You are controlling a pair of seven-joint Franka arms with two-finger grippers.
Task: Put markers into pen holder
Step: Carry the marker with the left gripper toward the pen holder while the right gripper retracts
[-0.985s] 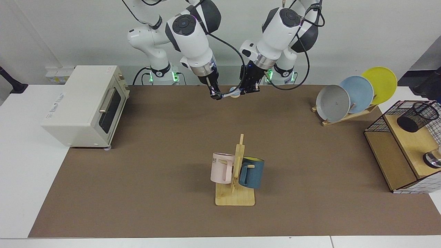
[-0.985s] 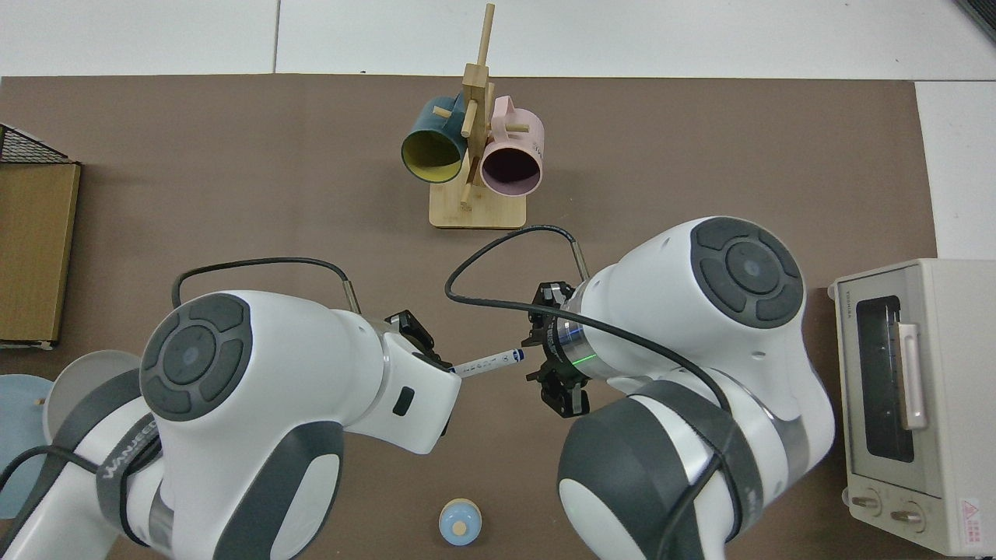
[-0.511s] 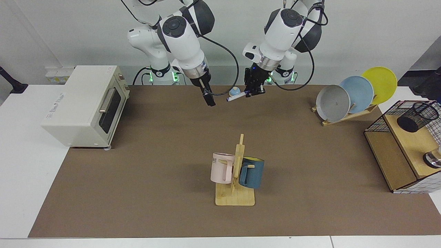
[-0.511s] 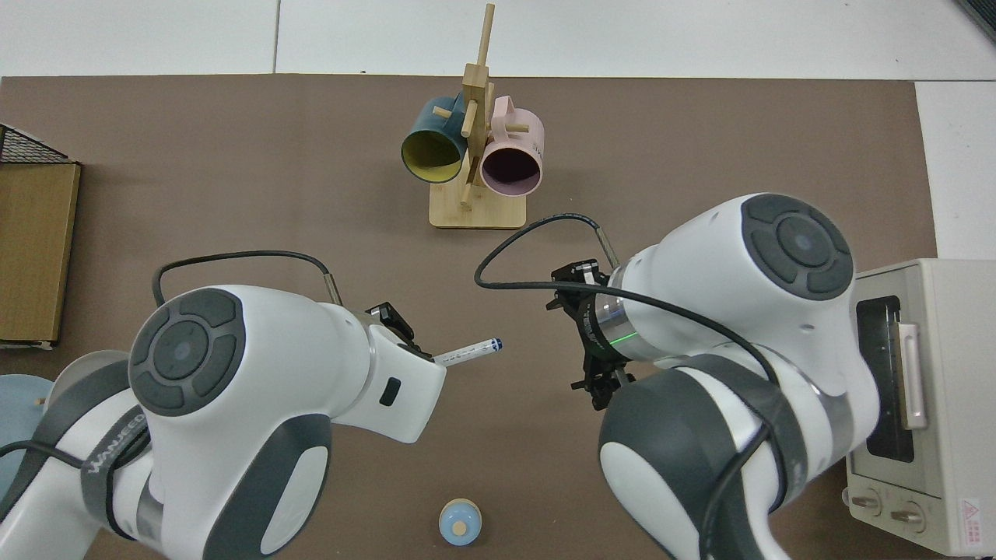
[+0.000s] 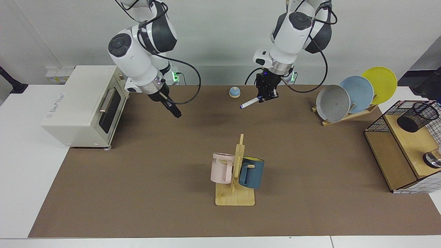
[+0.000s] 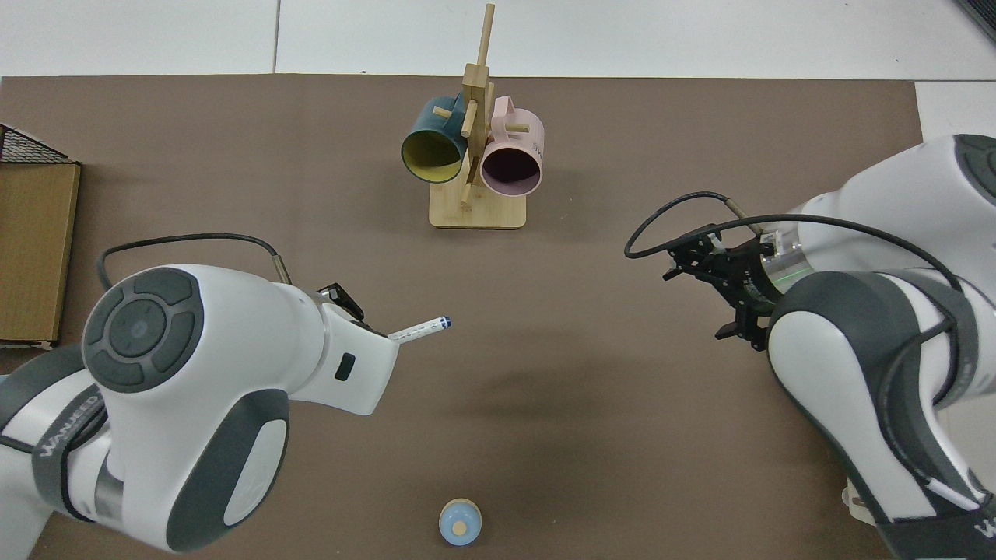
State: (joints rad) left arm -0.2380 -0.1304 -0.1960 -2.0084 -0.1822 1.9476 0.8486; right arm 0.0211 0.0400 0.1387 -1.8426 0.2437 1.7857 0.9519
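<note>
I have the marker (image 5: 250,102) pinched in my left hand (image 5: 266,98), held clear above the counter (image 5: 137,193) at upper centre of the facing view, barrel tilted with its blue tip lowest. So the pickup is done and the carry is what's in hand. The pen holder (image 5: 417,117) sits at the far right edge of that view, on the wooden shelf inside the wire basket (image 5: 380,122), well apart from the marker.

Next I judge I must swing the left arm across, turn the marker upright and lower it into the holder's mouth. The plate rack (image 5: 348,98) stands between, and the basket's wire rim crowds the holder.

My right hand (image 5: 175,112) waits near the toaster oven (image 5: 86,106), holding nothing; its fingers stand fully open.
</note>
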